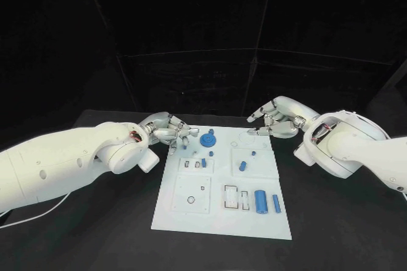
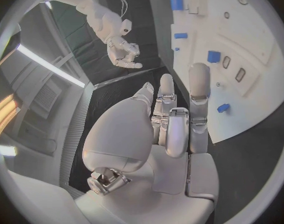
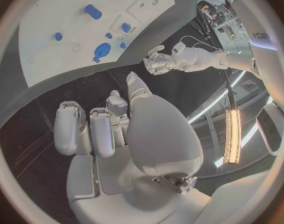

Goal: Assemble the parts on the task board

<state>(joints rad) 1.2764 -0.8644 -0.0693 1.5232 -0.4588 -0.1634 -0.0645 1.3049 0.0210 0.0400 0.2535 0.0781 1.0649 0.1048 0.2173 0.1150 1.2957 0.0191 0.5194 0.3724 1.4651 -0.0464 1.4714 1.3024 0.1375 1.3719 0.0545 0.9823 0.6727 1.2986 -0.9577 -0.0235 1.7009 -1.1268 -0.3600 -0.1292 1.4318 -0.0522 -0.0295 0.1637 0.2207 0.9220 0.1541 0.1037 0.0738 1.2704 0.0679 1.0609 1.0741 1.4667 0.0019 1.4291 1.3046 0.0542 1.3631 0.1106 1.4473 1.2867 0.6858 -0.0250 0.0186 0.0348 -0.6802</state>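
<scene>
White task board (image 1: 222, 221) lies flat at the middle of the black tabletop (image 1: 339, 224), long axis running away from the robot, far short edge between the two hands.

Parts on it, head view: a round blue disc with a raised hub (image 1: 207, 141) near the far edge; a small blue peg (image 1: 203, 163) in the row of slots below it; a short blue cylinder (image 1: 243, 166) lying tilted near the middle right; a tiny blue piece (image 1: 253, 154) just beyond that. At the near right, two long blue cylinders lie side by side, long axes pointing along the board: the thicker one (image 1: 261, 200) and the thinner one (image 1: 276, 203), close but apart. Dark-outlined empty slots sit beside them.

Left hand (image 1: 168, 131) hangs over the far left corner of the board, fingers (image 2: 199, 92) partly extended and apart, holding nothing; fingertips well above the disc, not touching it.

Right hand (image 1: 280, 119) is at the far right corner, fingertips reaching in above the board, fingers (image 3: 86, 129) loosely curled and spread, holding nothing, apart from all parts.

Nothing lies between either hand and the parts.
</scene>
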